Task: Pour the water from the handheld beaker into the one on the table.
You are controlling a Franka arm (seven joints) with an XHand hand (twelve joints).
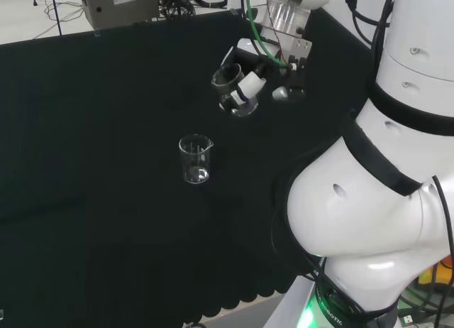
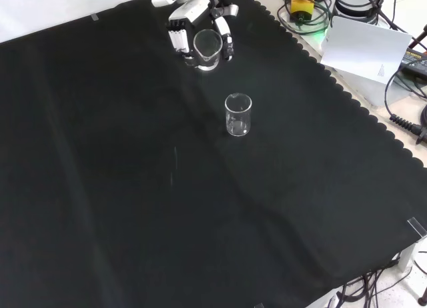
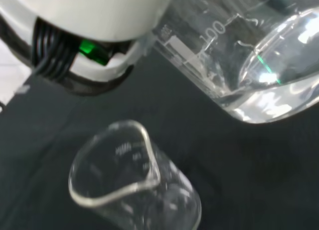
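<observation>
**Approach phase: pour not yet begun**

I have the hand curled around the handheld beaker, near the table beaker, which stands upright on the black cloth. Next I must position its lip above that rim, then tilt.

Held beaker in hand, behind table beaker, front view.

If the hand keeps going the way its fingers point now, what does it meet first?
Probably the beaker on the table: the hand holding the handheld beaker points roughly toward it, cloth beyond. Depth is uncertain.
</observation>
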